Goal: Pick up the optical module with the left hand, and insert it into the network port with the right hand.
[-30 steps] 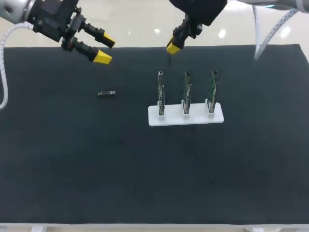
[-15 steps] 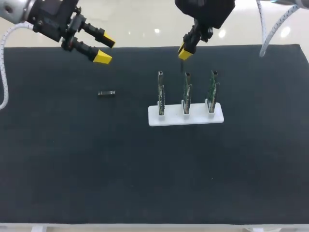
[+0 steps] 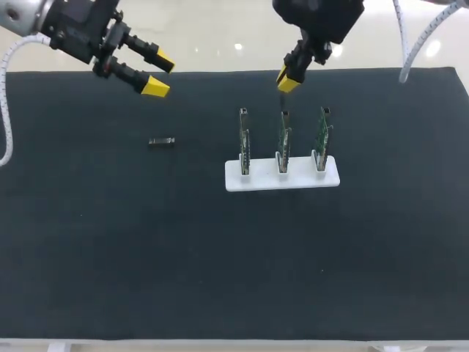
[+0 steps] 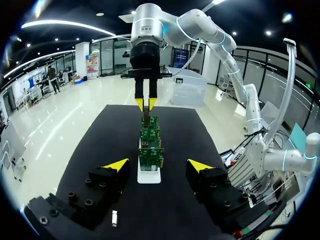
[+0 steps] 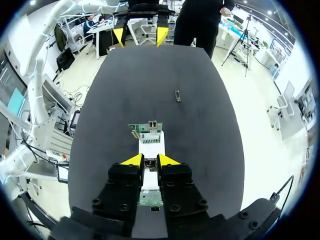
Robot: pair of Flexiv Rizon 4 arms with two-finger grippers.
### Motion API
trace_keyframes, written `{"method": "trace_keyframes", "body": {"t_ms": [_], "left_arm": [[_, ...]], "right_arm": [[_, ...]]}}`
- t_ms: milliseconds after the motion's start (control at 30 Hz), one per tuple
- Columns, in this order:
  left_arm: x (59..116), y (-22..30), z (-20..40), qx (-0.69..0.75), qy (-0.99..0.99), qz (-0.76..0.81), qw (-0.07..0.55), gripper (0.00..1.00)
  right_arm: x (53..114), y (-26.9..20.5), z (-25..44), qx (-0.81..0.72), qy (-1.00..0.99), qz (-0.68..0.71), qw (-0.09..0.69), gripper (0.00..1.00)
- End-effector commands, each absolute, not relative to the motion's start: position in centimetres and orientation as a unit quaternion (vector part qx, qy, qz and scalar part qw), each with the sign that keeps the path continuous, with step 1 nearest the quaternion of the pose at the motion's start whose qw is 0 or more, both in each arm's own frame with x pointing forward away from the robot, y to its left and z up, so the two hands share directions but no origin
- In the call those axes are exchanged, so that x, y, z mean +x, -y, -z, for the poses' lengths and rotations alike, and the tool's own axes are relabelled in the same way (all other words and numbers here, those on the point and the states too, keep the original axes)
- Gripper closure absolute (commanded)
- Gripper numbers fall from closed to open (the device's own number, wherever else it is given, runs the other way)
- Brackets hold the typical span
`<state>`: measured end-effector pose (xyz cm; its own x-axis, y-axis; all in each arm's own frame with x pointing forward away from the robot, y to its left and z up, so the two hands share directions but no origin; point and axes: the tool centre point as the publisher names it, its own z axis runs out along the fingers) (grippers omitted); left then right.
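Observation:
A small metal optical module (image 3: 161, 141) lies on the black mat (image 3: 110, 242), left of the boards; it also shows under my left gripper (image 4: 114, 218) and far ahead of my right one (image 5: 177, 95). My left gripper (image 3: 160, 75) hangs open above the mat's far left, nothing between its fingers (image 4: 158, 165). My right gripper (image 3: 287, 79) hovers just behind and above the middle of three upright green circuit boards (image 3: 283, 138), shut on a second small optical module (image 5: 148, 162) that points down (image 4: 145, 109).
The three boards stand in a white holder (image 3: 282, 178) right of the mat's centre. In the right wrist view, one board's network port (image 5: 151, 125) sits ahead of the fingertips. The rest of the mat is bare.
My right gripper has shifted to the right with its module, from behind the left board to behind the middle board. The left arm and the lying module have not moved.

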<state>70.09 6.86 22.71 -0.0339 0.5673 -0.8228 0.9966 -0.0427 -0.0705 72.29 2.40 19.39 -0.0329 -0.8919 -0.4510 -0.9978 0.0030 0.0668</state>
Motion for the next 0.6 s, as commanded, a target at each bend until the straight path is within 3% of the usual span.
{"method": "trace_keyframes", "body": {"t_ms": [33, 600], "left_arm": [[70.17, -6.82, -22.71, 0.628, -0.624, 0.358, 0.298, 0.00], [70.17, -6.82, -22.71, 0.628, -0.624, 0.358, 0.298, 0.00]], "right_arm": [[72.40, -2.30, -19.16, -0.682, -0.692, -0.189, 0.143, 1.00], [72.49, -1.92, -18.59, -0.683, -0.688, -0.194, 0.148, 1.00]]}}
